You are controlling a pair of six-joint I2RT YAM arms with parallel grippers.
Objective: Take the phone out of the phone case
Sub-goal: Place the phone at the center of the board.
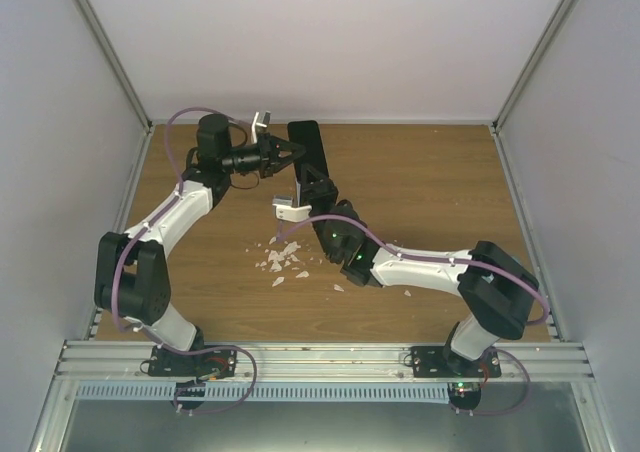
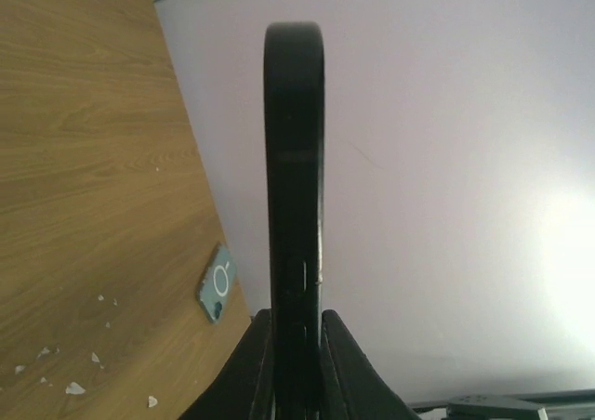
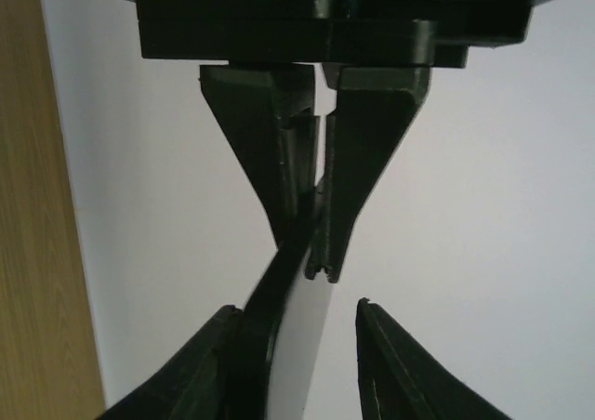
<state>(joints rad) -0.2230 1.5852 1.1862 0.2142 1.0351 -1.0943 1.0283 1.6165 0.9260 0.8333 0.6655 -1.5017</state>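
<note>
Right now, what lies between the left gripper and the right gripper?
Only the phone: in the right wrist view the left gripper is shut on its far edge, and its near edge sits between the right gripper's fingers.

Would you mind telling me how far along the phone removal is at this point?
Done: the cased phone is held up off the table, clamped edge-on in the left pincer. In hand: the right pincer straddles its other end, jaws apart. Left: phone and case do not look fully separated.

White flakes [image 1: 275,259] lie scattered on the wooden table [image 1: 430,192] (mostly mid-table), and a small grey-blue slab [image 2: 217,282] lies by the white wall [image 2: 446,160].
</note>
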